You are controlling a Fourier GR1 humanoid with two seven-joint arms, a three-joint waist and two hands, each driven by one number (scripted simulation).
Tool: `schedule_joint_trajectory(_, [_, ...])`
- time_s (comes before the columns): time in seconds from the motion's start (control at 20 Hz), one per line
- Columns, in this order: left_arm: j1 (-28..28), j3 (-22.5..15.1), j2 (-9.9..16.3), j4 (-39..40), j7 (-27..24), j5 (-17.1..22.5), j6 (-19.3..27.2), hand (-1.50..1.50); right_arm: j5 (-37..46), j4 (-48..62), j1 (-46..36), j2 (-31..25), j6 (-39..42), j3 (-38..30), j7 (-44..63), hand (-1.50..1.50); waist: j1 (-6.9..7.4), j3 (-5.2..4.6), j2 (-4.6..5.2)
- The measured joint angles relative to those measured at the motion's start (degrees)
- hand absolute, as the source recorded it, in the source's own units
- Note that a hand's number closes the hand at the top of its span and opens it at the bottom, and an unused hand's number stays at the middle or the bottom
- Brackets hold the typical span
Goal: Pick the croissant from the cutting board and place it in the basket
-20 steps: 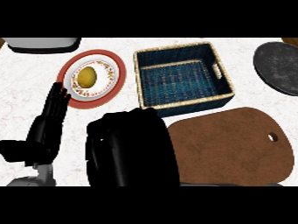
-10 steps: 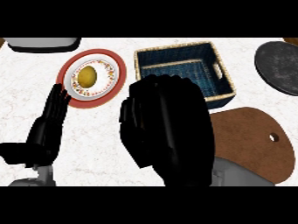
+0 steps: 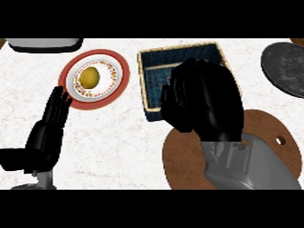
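The right hand (image 3: 203, 100) is hovering over the basket (image 3: 155, 67), fingers curled, hiding its contents; the left hand (image 3: 46, 129) is resting open on the desk (image 3: 115, 133).

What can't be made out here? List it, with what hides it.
- Croissant: not seen in the head view; the right hand may cover it.
- Basket: its inside and right wall are largely behind that hand.
- Cutting board: its middle is under the right forearm, its lower edge cut off.
- Grey object: cut by the top edge.
- Dark round item: cut by the right edge.
- Left hand: rests open at lower left.
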Motion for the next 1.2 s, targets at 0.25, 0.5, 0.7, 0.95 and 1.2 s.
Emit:
schedule_joint_trajectory(0.25, [-1.1,1.3,-0.2,1.3,-0.2,0.1,-0.7,0.00,0.4,3.4,3.1,-1.1,0.6,-2.8,-5.9,1.50,0.05,0.00,0.03])
schedule_joint_trajectory(0.5, [-1.2,1.8,-0.9,1.9,-0.7,-0.3,-1.3,0.00,1.9,7.1,4.8,1.3,-1.0,-5.1,-10.0,1.50,0.10,0.00,0.03])
schedule_joint_trajectory(0.7, [-2.0,2.2,-1.5,2.6,-0.7,-0.7,-1.7,0.00,2.1,10.7,5.0,2.0,-1.8,-8.4,-14.2,1.50,0.10,0.00,0.05])
schedule_joint_trajectory(0.95, [-2.4,2.5,-2.1,2.3,-0.1,-1.3,-1.8,0.00,2.5,10.8,7.5,2.7,-2.2,-11.2,-16.2,1.50,0.03,0.00,0.01])
schedule_joint_trajectory(1.2, [-1.8,2.5,-2.5,2.1,-0.4,-1.9,-2.2,0.00,2.9,15.5,7.9,3.4,-4.4,-14.4,-18.8,-1.50,0.11,-0.01,0.02])
